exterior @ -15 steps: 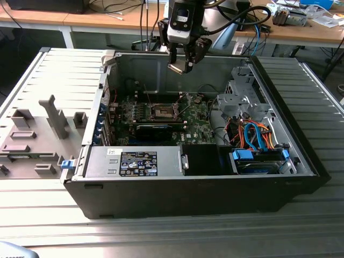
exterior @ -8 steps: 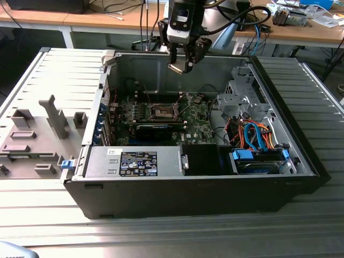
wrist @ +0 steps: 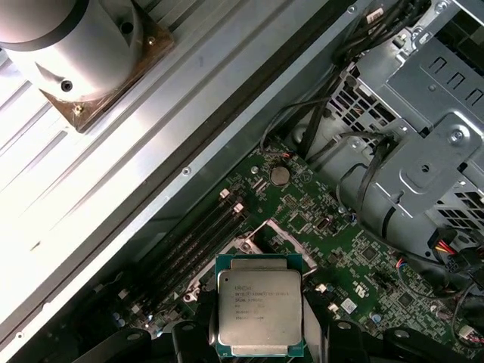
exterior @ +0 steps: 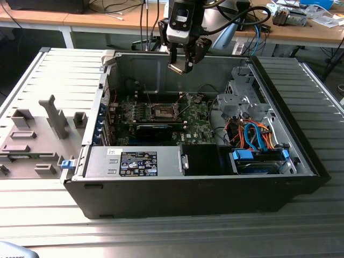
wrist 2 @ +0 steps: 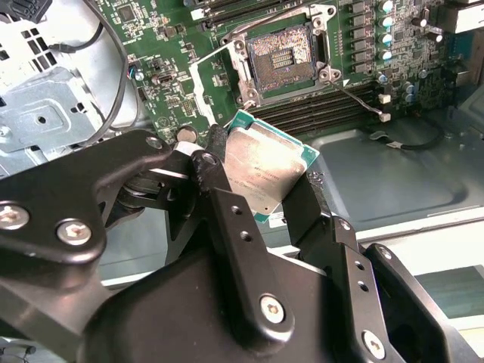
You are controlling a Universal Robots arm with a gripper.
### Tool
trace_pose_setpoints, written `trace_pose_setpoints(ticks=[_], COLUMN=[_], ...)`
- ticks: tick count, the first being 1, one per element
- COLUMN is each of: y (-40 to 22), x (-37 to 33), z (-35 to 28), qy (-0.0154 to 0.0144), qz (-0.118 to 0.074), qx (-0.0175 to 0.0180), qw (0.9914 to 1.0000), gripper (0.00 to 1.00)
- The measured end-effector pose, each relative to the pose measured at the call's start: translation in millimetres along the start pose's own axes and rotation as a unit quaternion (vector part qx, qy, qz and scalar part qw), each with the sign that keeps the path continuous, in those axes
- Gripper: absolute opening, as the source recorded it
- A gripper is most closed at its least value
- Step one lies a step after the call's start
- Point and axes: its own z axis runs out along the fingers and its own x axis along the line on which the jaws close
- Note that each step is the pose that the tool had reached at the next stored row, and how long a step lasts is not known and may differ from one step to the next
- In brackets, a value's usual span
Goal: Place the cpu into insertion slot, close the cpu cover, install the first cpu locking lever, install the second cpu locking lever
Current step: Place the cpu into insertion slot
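One black two-fingered gripper clamps the small square silvery-topped cpu by opposite edges, well above the open, dark-centred, metal-rimmed insertion slot. Seating well likely calls for squaring its corners and lowering level.

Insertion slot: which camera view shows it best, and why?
The second wrist view: the insertion slot lies open and unobstructed. The exterior view shows it from afar; in the first wrist view the cpu hides most of it.

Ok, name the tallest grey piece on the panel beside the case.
The upright post near the panel's middle; the other pieces are low blocks.
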Motion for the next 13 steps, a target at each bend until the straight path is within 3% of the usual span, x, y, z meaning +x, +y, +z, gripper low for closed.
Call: trace_pose_setpoints(ticks=[13], y=[0.0], x=[0.0], z=[0.0], qy=[-0.0005], qz=[0.007], qx=[-0.0003], qw=[0.99997], gripper=[0.55])
